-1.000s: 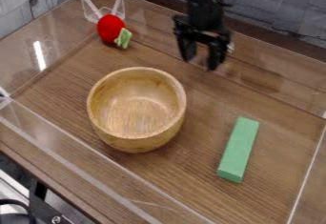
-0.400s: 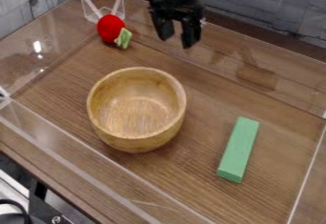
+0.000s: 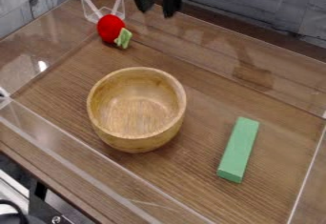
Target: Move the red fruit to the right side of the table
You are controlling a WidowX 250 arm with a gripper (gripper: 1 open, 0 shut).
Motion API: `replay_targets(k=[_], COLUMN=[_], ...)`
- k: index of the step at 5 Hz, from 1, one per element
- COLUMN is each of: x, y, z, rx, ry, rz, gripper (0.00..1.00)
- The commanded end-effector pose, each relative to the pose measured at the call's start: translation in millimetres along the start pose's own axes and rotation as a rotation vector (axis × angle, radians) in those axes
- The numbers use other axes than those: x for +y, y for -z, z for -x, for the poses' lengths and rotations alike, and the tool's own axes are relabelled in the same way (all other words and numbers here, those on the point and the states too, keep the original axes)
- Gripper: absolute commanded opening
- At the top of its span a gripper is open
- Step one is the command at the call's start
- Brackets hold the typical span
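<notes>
While my arm hangs at the far edge, biggest thing first: table, brown wood grain w/ low clear walls round it. Next the bowl, wooden, upright, nothing in it, sitting approx centre-left. Green block lies flat at 4 o'clock from the bowl, well apart from it, long axis running near-to-far. My pincer is at 12 o'clock from the bowl, up by the top edge of view, pointing down, jaws wide, nothing between them. Smallest: red fruit, on the table at 11 o'clock from the bowl, near the far-left wall, green cap facing right. It sits at 8 o'clock from my pincer, close but not touching.
</notes>
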State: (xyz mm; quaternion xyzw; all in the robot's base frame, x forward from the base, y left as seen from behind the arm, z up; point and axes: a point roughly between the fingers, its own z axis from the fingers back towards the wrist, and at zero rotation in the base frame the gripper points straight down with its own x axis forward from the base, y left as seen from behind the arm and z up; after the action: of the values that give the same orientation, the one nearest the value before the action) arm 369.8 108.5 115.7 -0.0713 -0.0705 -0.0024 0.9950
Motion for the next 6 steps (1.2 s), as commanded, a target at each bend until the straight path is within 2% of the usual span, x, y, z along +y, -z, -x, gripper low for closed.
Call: replay_targets(k=[1, 3, 6], x=[17, 52, 86], y=[-43.0, -27.4, 0.7], z=[-6.9, -5.2, -0.3], rx=[-0.080, -0.052, -0.027], ry=[-0.001, 0.038, -0.174], rz=[-0.051, -0.087, -0.161], gripper=[1.00, 1.00, 1.00])
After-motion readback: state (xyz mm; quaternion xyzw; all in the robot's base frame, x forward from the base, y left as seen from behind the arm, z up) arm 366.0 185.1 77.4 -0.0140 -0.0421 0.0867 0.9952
